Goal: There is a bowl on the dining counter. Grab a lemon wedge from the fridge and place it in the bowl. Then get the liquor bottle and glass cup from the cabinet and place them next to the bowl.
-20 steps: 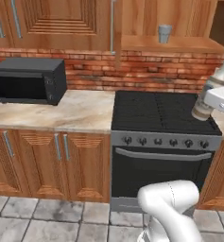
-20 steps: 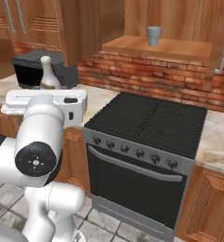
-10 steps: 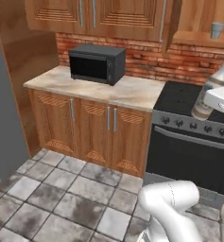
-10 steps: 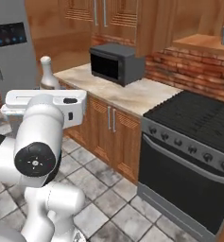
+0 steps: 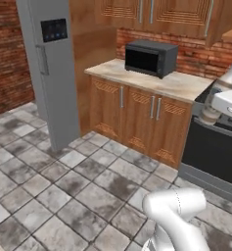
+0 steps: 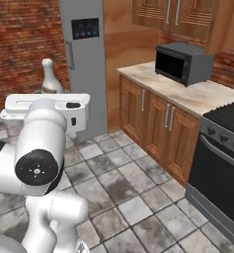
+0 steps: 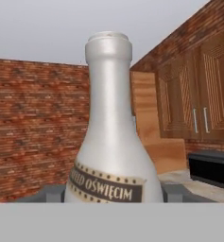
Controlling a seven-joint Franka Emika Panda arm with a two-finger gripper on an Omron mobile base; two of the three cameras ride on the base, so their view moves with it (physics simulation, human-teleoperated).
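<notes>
Item: liquor bottle, upright, long axis vertical. I see my gripper clamped on its lower body, a finger each side, neck rising above the hand. I judge the bowl lies elsewhere; fridge stands left of the microwave.

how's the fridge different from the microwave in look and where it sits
The fridge is tall, grey and stands on the floor; the microwave is small, black and boxy, sitting on the counter. The fridge has a dark panel high on its door with a long vertical handle below; the microwave shows a dark door front. Both stand along the same side of the kitchen.
</notes>
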